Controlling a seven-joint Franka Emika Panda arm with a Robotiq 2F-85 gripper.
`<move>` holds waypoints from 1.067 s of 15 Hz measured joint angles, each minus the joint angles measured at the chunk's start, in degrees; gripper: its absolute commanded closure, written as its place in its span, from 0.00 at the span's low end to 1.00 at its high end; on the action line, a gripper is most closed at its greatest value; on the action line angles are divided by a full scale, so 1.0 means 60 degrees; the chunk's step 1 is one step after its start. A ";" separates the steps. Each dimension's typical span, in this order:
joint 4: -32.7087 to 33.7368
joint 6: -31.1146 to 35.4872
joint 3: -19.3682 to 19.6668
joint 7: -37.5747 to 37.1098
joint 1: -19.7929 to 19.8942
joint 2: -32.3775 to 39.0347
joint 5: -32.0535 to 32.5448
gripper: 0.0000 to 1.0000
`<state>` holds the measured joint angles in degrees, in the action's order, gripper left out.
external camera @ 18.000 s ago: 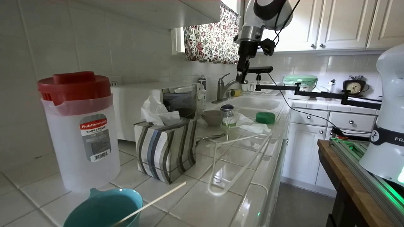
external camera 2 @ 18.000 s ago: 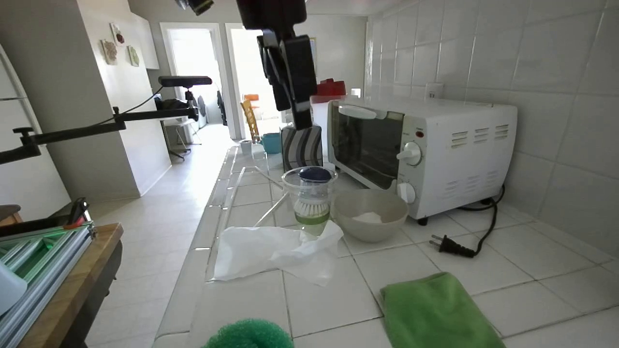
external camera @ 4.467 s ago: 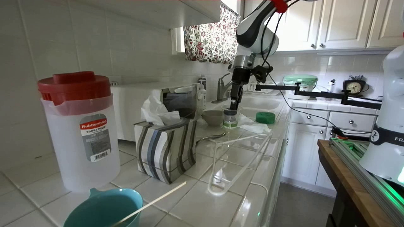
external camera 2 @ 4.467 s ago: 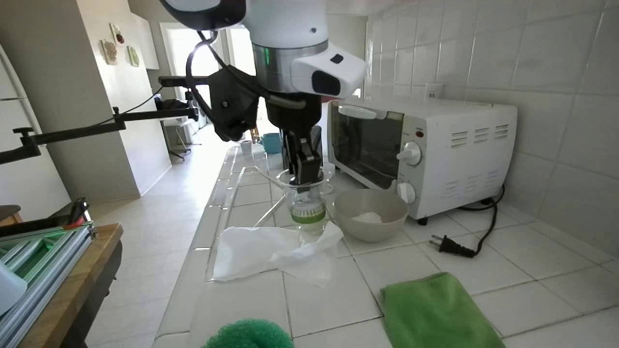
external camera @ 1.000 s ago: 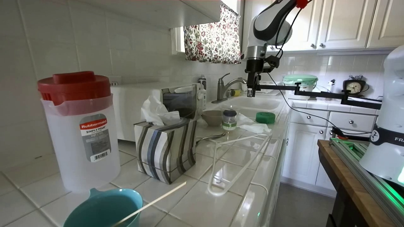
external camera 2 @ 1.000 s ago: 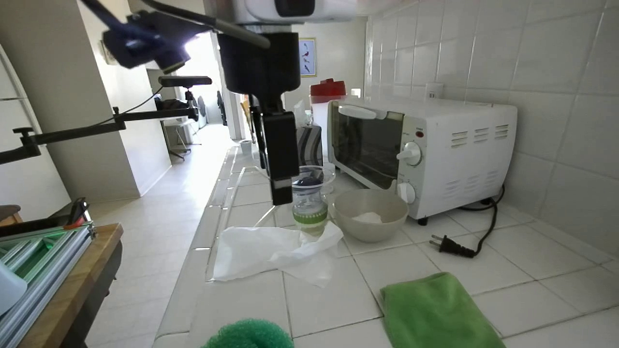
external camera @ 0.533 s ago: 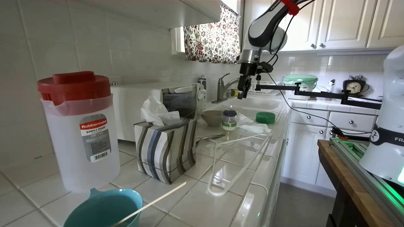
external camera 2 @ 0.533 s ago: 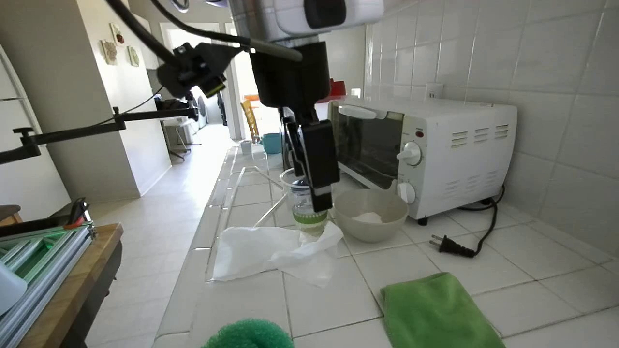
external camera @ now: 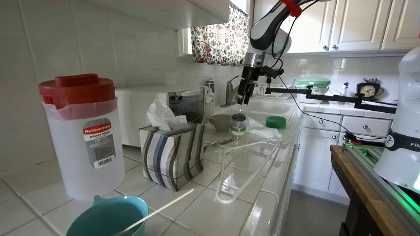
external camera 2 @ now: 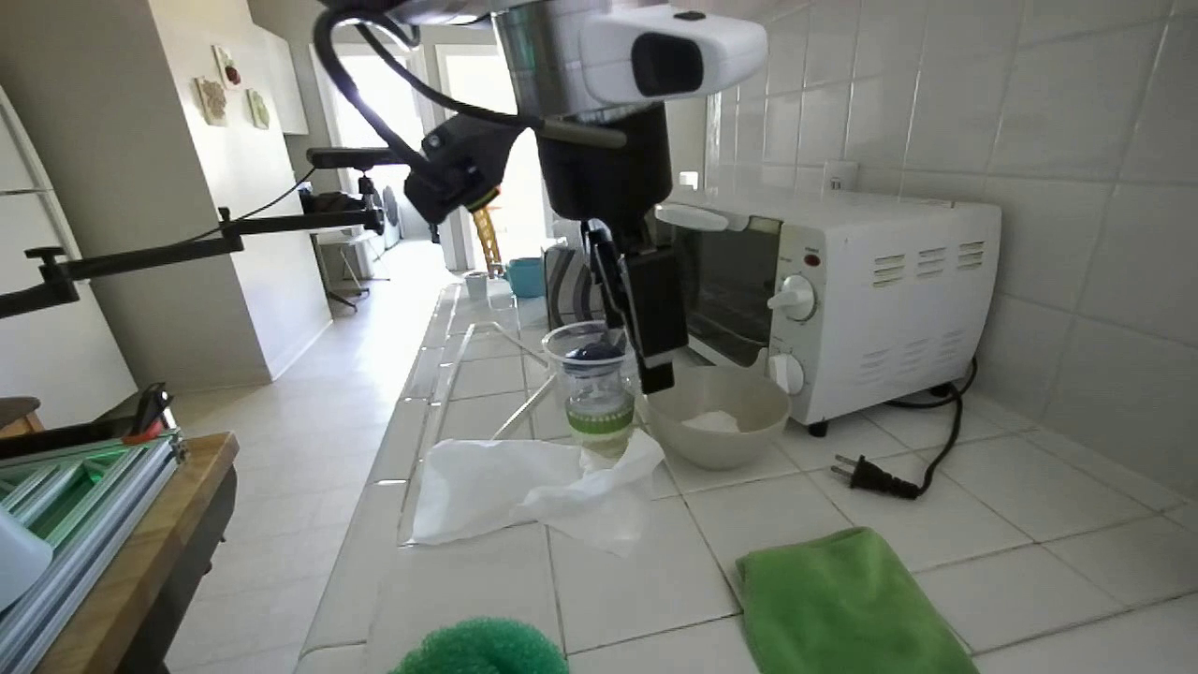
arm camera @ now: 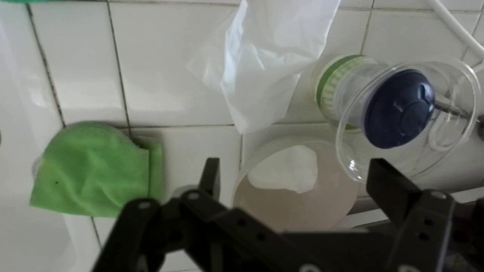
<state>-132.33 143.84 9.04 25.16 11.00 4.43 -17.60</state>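
My gripper [arm camera: 294, 168] stands open above the beige bowl [arm camera: 295, 211], its fingers apart with nothing between them. A white lump [arm camera: 287, 168] lies in that bowl, below the gap. Beside the right finger in the wrist view is a clear cup [arm camera: 342, 151], holding a scrub brush with a dark blue knob [arm camera: 401, 109]. In an exterior view the gripper [external camera: 243, 100] hangs above the cup and bowl, touching neither. Another exterior view has the near finger [external camera 2: 655, 323] in front of the bowl [external camera 2: 716, 454] and the brush's knob [external camera 2: 594, 354] behind it to the left.
A white toaster oven [external camera 2: 898, 300] stands close behind the bowl. White crumpled paper [arm camera: 264, 64] and a green cloth [arm camera: 94, 170] lie on the tiles. A striped tissue box [external camera: 172, 157], pitcher [external camera: 82, 141], teal cup [external camera: 111, 213] and white hanger [external camera: 249, 178] are also on the counter.
Several seconds ago my gripper was down at the brush knob in the cup. It rose away, and over the last second came down and across toward the bowl and oven. The brush stayed in the cup.
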 measured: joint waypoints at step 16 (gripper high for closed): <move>0.0183 0.0000 -0.0251 0.0000 0.0012 0.0537 -0.0056 0.58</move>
<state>-131.23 143.84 7.53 25.16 11.07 7.65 -17.94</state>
